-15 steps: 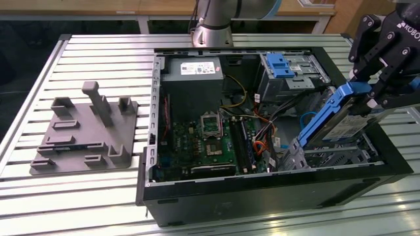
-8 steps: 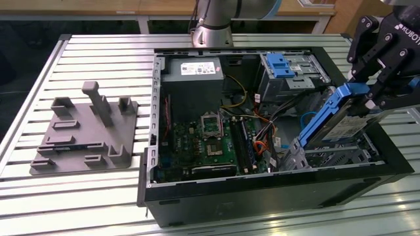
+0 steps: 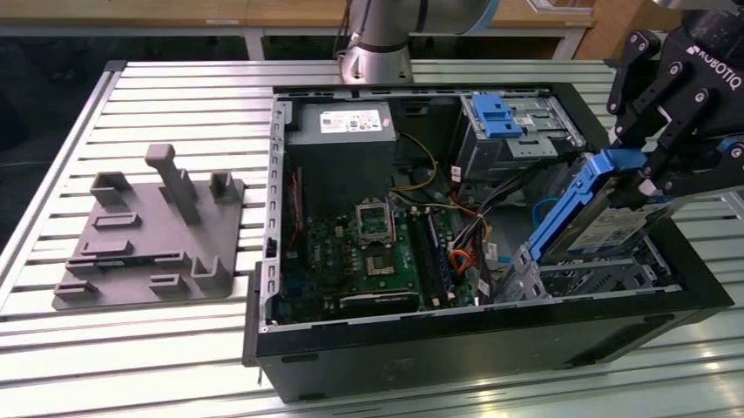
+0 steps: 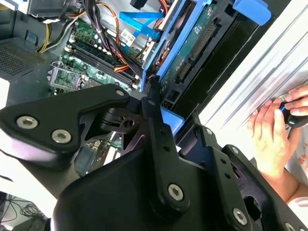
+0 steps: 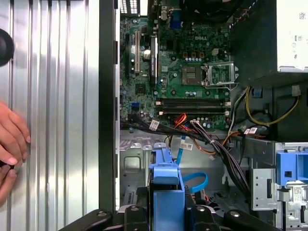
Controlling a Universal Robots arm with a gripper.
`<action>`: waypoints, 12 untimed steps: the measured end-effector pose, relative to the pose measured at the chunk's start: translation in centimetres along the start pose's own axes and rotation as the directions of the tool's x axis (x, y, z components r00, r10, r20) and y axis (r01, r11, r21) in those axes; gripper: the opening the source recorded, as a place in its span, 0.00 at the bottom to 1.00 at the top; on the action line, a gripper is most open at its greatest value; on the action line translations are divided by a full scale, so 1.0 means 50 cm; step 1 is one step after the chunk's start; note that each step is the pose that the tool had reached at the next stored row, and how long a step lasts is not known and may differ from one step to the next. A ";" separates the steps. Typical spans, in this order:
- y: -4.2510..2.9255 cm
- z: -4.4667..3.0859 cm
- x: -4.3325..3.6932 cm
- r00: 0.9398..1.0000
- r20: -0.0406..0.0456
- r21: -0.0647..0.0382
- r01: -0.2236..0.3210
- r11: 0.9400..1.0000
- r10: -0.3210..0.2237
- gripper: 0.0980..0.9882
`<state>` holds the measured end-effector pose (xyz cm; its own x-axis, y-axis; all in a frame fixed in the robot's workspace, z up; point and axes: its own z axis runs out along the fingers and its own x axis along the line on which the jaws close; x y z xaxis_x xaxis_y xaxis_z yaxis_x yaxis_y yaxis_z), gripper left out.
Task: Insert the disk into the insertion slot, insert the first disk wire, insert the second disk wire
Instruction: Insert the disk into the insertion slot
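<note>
In the exterior view my gripper [image 3: 646,171] is shut on the top end of the disk [image 3: 602,225], a silver drive in a blue carrier. The disk hangs tilted, its lower end resting at the mouth of the insertion slot [image 3: 605,277], the perforated metal cage in the case's near right corner. In the second wrist view the disk's green circuit side [image 4: 192,43] runs away from the black fingers [image 4: 155,115]. The blue carrier [image 5: 166,185] shows in the first wrist view above the cage [image 5: 137,163]. A blue flat cable [image 5: 195,180] and bundled black wires [image 5: 216,149] lie beside the cage.
The open computer case [image 3: 465,344] lies on a slatted metal table [image 3: 174,96]. A taller bay with a blue latch [image 3: 493,116] stands behind the cage. A grey fixture block [image 3: 152,235] sits at the exterior view's left. A person's hand [image 4: 274,134] rests on the table beside the case.
</note>
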<state>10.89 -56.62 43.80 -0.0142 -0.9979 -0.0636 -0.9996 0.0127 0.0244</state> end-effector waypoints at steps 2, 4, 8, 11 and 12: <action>0.001 0.000 0.000 1.000 0.000 0.000 -0.003 1.000 0.003 0.30; 0.001 0.000 0.000 1.000 0.000 0.000 -0.005 1.000 0.005 0.30; 0.001 0.000 0.000 1.000 0.000 0.000 -0.009 1.000 0.009 0.30; 0.000 0.002 0.002 1.000 0.001 0.000 -0.011 1.000 0.011 0.30; -0.001 0.003 0.002 1.000 0.001 0.001 -0.011 1.000 0.011 0.30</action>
<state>10.93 -56.69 43.64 -0.0253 -0.9976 -0.0639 -0.9994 0.0238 0.0245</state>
